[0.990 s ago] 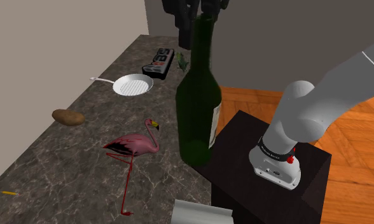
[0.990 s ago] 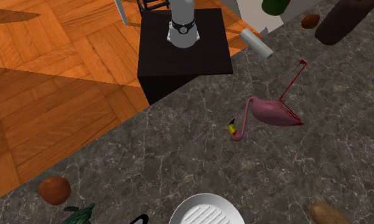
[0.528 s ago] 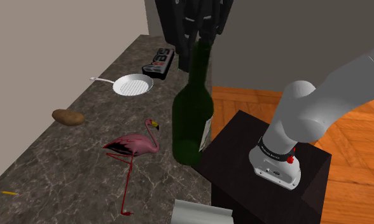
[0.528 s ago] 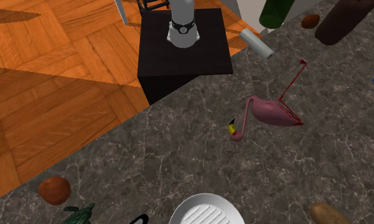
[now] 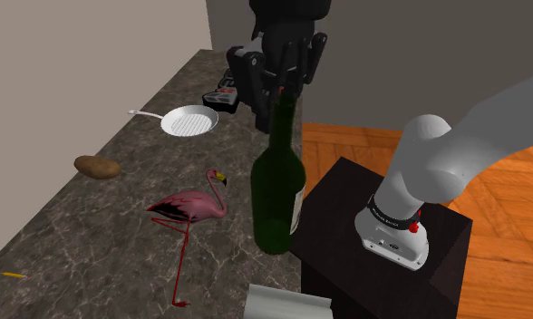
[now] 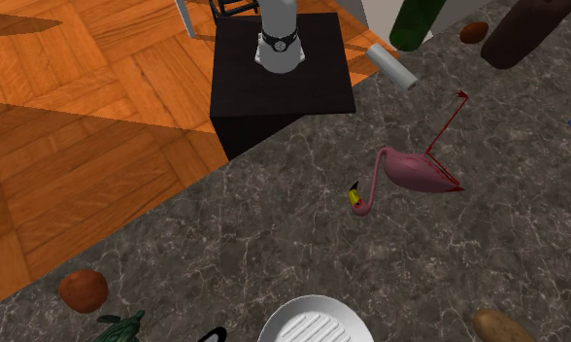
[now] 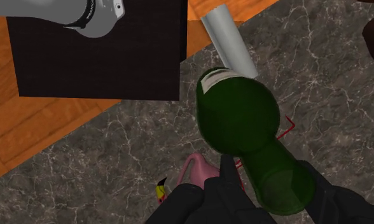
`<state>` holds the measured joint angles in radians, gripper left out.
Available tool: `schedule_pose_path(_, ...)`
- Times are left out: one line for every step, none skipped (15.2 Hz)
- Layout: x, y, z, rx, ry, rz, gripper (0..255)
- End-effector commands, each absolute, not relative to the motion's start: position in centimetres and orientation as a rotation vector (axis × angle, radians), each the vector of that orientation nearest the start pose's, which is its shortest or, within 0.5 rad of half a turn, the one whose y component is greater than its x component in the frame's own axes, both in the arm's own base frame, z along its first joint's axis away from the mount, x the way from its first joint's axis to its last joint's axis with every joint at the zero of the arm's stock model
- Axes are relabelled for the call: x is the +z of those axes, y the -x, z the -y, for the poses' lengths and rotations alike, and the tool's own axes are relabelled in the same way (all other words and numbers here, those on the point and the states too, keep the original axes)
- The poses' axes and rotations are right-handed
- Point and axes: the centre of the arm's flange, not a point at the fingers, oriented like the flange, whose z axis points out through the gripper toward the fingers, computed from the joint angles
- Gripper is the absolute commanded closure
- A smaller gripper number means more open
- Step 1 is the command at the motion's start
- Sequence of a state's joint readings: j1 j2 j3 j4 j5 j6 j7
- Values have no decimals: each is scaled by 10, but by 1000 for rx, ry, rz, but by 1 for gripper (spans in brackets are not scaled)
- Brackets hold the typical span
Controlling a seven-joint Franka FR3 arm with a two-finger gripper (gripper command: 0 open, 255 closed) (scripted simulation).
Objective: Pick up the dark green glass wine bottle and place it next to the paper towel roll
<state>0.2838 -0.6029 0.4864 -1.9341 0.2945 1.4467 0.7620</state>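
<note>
A dark green wine bottle point(image 5: 278, 186) with a pale label stands upright near the counter's edge beside the black stand point(image 5: 382, 245). My gripper point(image 5: 283, 86) is shut on its neck from above. In the wrist view the bottle point(image 7: 240, 114) sits between my black fingers point(image 7: 230, 184), my gripper point(image 7: 284, 191) clasping the neck. The paper towel roll point(image 5: 287, 304), drawn grey-white, lies on the counter just nearer than the bottle in the shoulder view. The roll point(image 6: 390, 66) and the bottle's body point(image 6: 415, 19) also appear close together in the second exterior view. I cannot tell whether the bottle's base touches the counter.
A pink flamingo figure point(image 5: 192, 208) lies to the shoulder view's left of the bottle. Farther along the dark marble counter point(image 5: 92, 227) are a potato point(image 5: 97, 167), a white pan point(image 5: 190, 120) and a dark box point(image 5: 227, 89). A dark brown object point(image 6: 526, 29) stands past the roll.
My gripper has come down with the bottle, lowering it toward the counter beside the stand. The other objects have not moved.
</note>
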Motion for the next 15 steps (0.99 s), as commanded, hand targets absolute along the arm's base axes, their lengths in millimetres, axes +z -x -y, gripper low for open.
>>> schedule_pose_path(668,-195,-331,-38,3089,-23,255)
schedule_pose_path(663,-195,-331,-38,3089,-23,255)
schedule_pose_path(657,-195,-331,-38,3089,-23,255)
schedule_pose_path(652,-195,-331,-38,3089,-23,255)
schedule_pose_path(647,-195,-331,-38,3089,-23,255)
schedule_pose_path(641,-195,-331,-38,3089,-23,255)
schedule_pose_path(636,-195,-331,-38,3089,-23,255)
schedule_pose_path(631,-195,-331,-38,3089,-23,255)
schedule_pose_path(626,-195,-331,-38,3089,-23,255)
schedule_pose_path(620,-195,-331,-38,3089,-23,255)
schedule_pose_path(615,-195,-331,-38,3089,-23,255)
schedule_pose_path(610,-195,-331,-38,3089,-23,255)
schedule_pose_path(604,-195,-331,-38,3089,-23,255)
schedule_pose_path(599,-195,-331,-38,3089,-23,255)
schedule_pose_path(594,-195,-331,-38,3089,-23,255)
